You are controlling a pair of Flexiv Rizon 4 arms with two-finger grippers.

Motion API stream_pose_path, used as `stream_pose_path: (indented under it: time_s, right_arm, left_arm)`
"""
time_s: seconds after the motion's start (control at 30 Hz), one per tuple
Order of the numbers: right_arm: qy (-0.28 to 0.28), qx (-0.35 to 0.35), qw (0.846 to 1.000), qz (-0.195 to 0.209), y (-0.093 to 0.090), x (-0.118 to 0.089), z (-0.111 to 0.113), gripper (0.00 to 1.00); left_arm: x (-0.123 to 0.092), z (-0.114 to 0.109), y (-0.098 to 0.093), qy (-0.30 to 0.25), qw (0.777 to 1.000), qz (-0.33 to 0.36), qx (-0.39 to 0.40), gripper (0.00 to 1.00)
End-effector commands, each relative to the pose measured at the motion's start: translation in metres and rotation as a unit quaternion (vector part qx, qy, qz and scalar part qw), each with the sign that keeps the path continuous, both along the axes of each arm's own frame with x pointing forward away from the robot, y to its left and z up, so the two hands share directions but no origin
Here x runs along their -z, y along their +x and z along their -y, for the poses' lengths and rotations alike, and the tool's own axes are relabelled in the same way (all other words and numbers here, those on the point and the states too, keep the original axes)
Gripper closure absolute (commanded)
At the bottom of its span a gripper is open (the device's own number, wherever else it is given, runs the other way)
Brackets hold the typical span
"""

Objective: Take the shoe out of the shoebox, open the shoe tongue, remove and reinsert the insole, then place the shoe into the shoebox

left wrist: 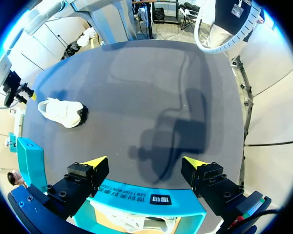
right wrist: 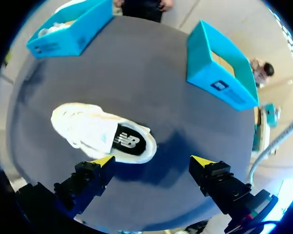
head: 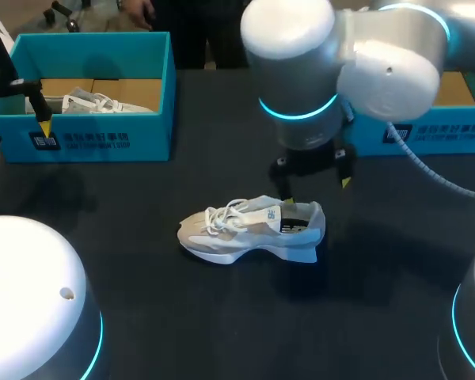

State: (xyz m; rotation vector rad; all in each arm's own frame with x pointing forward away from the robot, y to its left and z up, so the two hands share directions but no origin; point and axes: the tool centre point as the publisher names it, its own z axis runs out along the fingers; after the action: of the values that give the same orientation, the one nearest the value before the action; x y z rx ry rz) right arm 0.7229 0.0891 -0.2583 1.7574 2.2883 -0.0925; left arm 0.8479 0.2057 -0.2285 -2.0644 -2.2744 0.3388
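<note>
Ok, shoe (head: 249,229) is out of box, upright on its sole mid-way across the table (head: 142,317), toe twd L arm's side, well apart from both teal boxes at far edge. Bare dark top all round it. R gripper (head: 317,191) hovers over heel end, fingers spread wide, empty, one tip near heel collar. L gripper (head: 17,133) also wide, empty, above front wall of left shoebox (head: 103,138), w/ a 2nd shoe (head: 95,103) inside. Right shoebox (head: 435,134) partly hidden by R arm (head: 356,55).
</note>
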Motion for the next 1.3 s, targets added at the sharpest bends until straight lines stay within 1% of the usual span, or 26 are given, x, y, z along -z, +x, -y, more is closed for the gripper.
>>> stream_pose_path:
  time_s: [0.03,0.17,0.37,0.5,0.67,0.77,0.97,1.1,1.17,1.2,1.3]
  right_arm:
    - [0.057,-0.059,0.997,0.0,-0.01,-0.018,0.023,0.0]
    - [0.079,-0.121,0.989,-0.011,-0.016,-0.028,0.035,0.0]
    - [0.093,-0.185,0.978,-0.02,-0.025,-0.041,0.055,0.0]
    - [0.106,-0.233,0.966,-0.028,-0.028,-0.05,0.071,0.0]
    - [0.113,-0.287,0.951,-0.039,-0.028,-0.057,0.094,0.0]
    - [0.114,-0.321,0.939,-0.044,-0.027,-0.061,0.107,0.0]
    - [0.106,-0.409,0.904,-0.069,-0.027,-0.064,0.129,0.0]
    - [0.091,-0.44,0.889,-0.087,-0.025,-0.063,0.141,0.0]
    - [0.078,-0.444,0.888,-0.092,-0.025,-0.062,0.147,0.0]
    - [0.062,-0.439,0.891,-0.101,-0.024,-0.06,0.151,0.0]
    - [0.062,-0.439,0.891,-0.101,-0.024,-0.06,0.151,0.0]
  left_arm:
    - [0.0,0.0,0.0,0.001,1.0,0.0,0.0,0.0]
    - [0.0,0.0,0.0,0.001,1.0,0.0,0.0,0.0]
    - [0.0,0.0,0.0,0.001,1.0,0.0,0.0,0.0]
    - [0.0,0.0,0.0,0.001,1.0,0.0,0.0,0.0]
    - [0.0,0.0,0.0,0.001,1.0,0.0,0.0,0.0]
    - [0.0,0.0,0.0,0.001,1.0,0.0,0.0,0.0]
    - [0.0,0.0,0.0,0.001,1.0,0.0,0.0,0.0]
    - [0.0,0.0,0.0,0.001,1.0,0.0,0.0,0.0]
    - [0.0,0.0,0.0,0.001,1.0,0.0,0.0,0.0]
    - [0.0,0.0,0.0,0.001,1.0,0.0,0.0,0.0]
    - [0.0,0.0,0.0,0.001,1.0,0.0,0.0,0.0]
